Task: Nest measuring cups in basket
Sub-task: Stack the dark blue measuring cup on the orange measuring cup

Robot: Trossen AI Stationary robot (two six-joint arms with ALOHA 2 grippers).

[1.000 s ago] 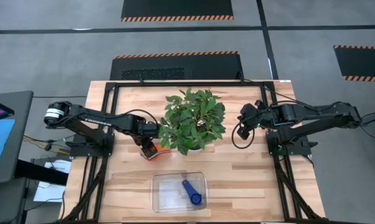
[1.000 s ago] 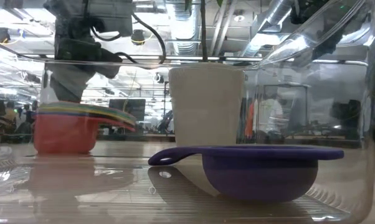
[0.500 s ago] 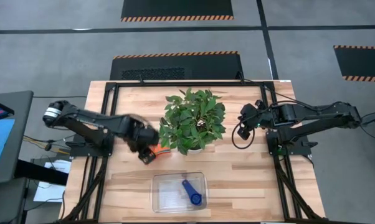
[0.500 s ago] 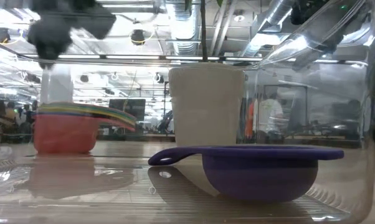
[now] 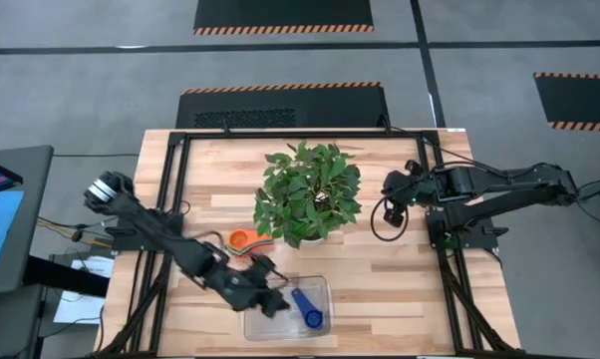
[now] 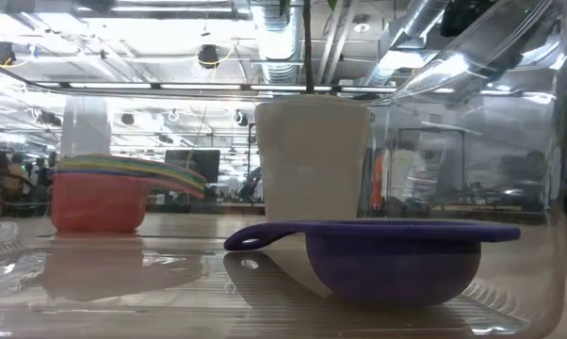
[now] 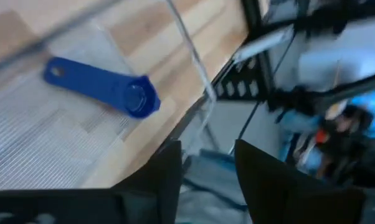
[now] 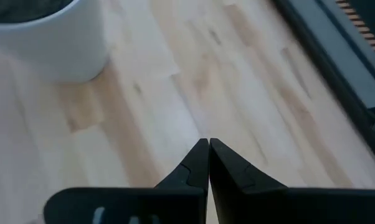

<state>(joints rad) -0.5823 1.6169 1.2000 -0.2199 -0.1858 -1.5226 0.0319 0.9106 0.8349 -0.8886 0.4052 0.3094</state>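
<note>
The left hand [image 5: 270, 299] hangs over the near left part of the clear basket [image 5: 320, 329], its two fingers [image 7: 169, 171] partly apart with nothing between them. From it, the dark blue measuring cup [image 5: 307, 310] lies just to the side, inside the basket on its floor, its flat handle running up toward the plant and its bowl toward the worktop's [image 5: 380, 289] front edge. Behind the hand, on the bare wood left of the potted plant [image 5: 308, 191], sits the stack of remaining cups [image 6: 100, 193], red at the bottom with coloured rims above. That stack is nearer this arm than the other, so the next pick likely falls to the left. The right hand [image 8: 207, 163] waits well apart beside the plant, fingers pressed together, holding nothing.
</note>
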